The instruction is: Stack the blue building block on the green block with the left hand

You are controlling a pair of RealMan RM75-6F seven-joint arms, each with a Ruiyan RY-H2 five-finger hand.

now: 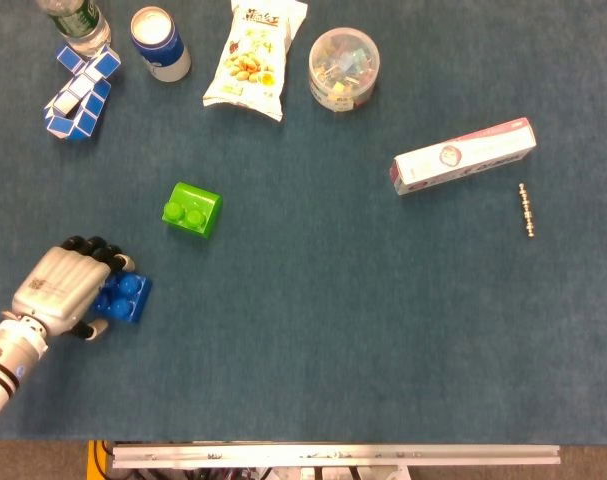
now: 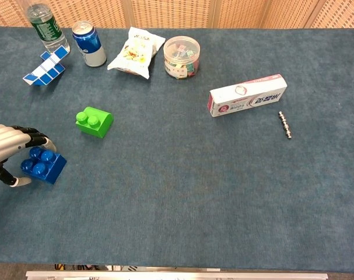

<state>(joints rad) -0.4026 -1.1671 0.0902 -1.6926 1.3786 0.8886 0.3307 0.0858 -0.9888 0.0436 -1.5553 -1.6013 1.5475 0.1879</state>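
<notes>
The left hand [image 1: 65, 290] curled over the blue building block [image 1: 123, 297] at the desk's [image 1: 313, 330] eight o'clock, fingers closing around it though a firm grip could not be confirmed. The green block [image 1: 192, 208] sat near at its one o'clock, open cloth between; a toothpaste box [image 1: 463, 156] lay well apart at three o'clock.

left hand [image 2: 7, 153] at left edge, fingers curled over far side of blue block [image 2: 44, 165], thumb low at near side; block on table [image 2: 182, 192]. green block [image 2: 94, 122] near, up-right, apart. back row: bottle [image 2: 47, 23], can [image 2: 88, 44], snack bag [image 2: 134, 52], clear tub [image 2: 181, 56]; folding puzzle [image 2: 44, 68] below bottle. toothpaste box [image 2: 247, 94] right, small metal rod [image 2: 285, 125] beside it.
</notes>
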